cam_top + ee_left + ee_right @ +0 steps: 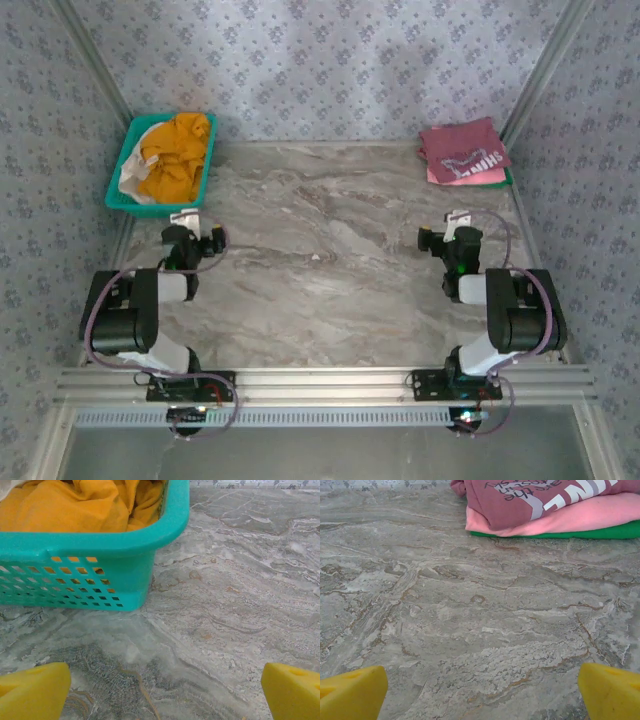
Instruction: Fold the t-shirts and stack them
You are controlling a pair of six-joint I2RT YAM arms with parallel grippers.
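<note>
The left fingers (35,692) stand spread wide with nothing between them, their yellow tips low over the bare marbled desk (330,260); the right fingers (612,692) are likewise parted and hold nothing, hovering over bare desk on the other side. Just ahead of the left fingers sits a teal basket (100,545) with a slotted wall, its near corner close to them but not touching. Inside it lies the mustard-yellow t-shirt (75,510), crumpled and heaped up to the rim, with a bit of pale cloth (130,185) at the basket's left edge. From above, the basket stands at the far left corner of the desk, against the patterned wall. Ahead of the right fingers, well apart from them, a folded stack rests at the far right corner: the maroon t-shirt (530,500) with white lettering on top, the pink t-shirt (570,520) directly under it, and a thin green layer (600,532) at the bottom, touching the desk. Whether that green layer is another shirt cannot be told. Both arms are drawn back near their bases.
</note>
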